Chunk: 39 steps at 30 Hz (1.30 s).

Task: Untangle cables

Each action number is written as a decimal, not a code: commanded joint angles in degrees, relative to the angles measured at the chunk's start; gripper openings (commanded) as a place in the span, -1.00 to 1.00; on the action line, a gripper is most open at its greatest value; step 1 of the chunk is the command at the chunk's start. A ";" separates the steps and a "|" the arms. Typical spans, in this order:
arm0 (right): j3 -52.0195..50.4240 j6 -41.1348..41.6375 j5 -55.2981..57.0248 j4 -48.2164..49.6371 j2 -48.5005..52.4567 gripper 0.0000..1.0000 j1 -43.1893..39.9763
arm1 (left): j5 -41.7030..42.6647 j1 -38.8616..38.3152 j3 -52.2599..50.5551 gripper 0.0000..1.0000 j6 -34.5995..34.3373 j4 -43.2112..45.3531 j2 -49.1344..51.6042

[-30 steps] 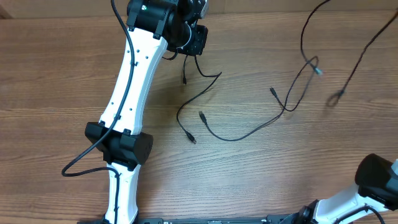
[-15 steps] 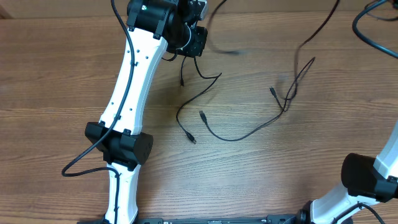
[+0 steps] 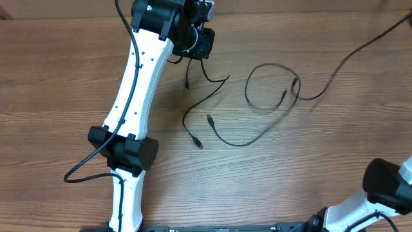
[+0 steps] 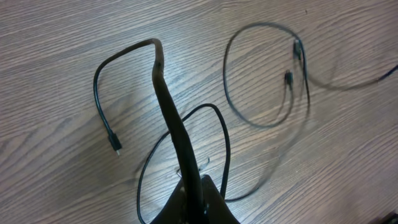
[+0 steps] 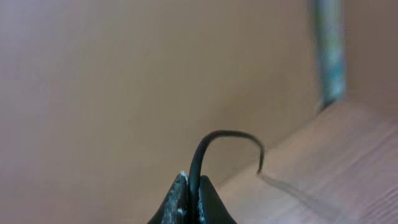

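Black cables (image 3: 239, 145) lying looped on table (image 3: 64, 77), left jaws pinching one strand tight, right jaws gripping another, its run leaving frame, surroundings blurring.

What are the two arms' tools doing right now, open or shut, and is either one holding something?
Left tool: closed, holding a cable.
Right tool: closed, holding a second cable.

My left arm (image 3: 138, 77) and the cables (image 3: 241, 145) crowd the frame's upper middle; the surface (image 3: 290, 187) at lower middle lies open.
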 commanded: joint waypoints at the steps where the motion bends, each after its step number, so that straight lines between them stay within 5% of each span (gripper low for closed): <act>1: 0.87 2.36 3.80 2.01 -0.61 -0.93 -3.65 | -0.24 -0.26 0.35 -0.92 -0.13 -0.46 -0.13; 13: 0.72 4.02 24.50 -9.73 4.72 -0.93 -9.25 | -0.24 -0.26 0.35 -0.92 -0.15 -1.64 -0.13; 26: 0.72 3.98 24.39 -16.96 17.11 -0.93 -10.45 | -0.24 -0.26 0.35 -0.92 -0.15 -3.04 -0.13; 28: 0.72 4.00 24.35 -18.38 18.34 -0.68 -10.45 | -0.24 -0.26 0.35 -0.92 -0.15 -3.06 -0.13; 31: 0.72 3.98 22.12 -18.93 18.82 0.54 -10.45 | -0.24 -0.26 0.35 -0.92 -0.15 -3.06 -0.13; 32: 0.72 3.13 19.63 -18.73 18.80 0.79 -10.36 | -0.26 -0.26 0.35 -0.92 -0.13 -3.06 -0.13; 39: 0.76 -17.07 -12.90 -24.41 18.71 1.00 -9.66 | -0.42 -0.02 0.37 -0.91 -0.13 -3.28 -0.13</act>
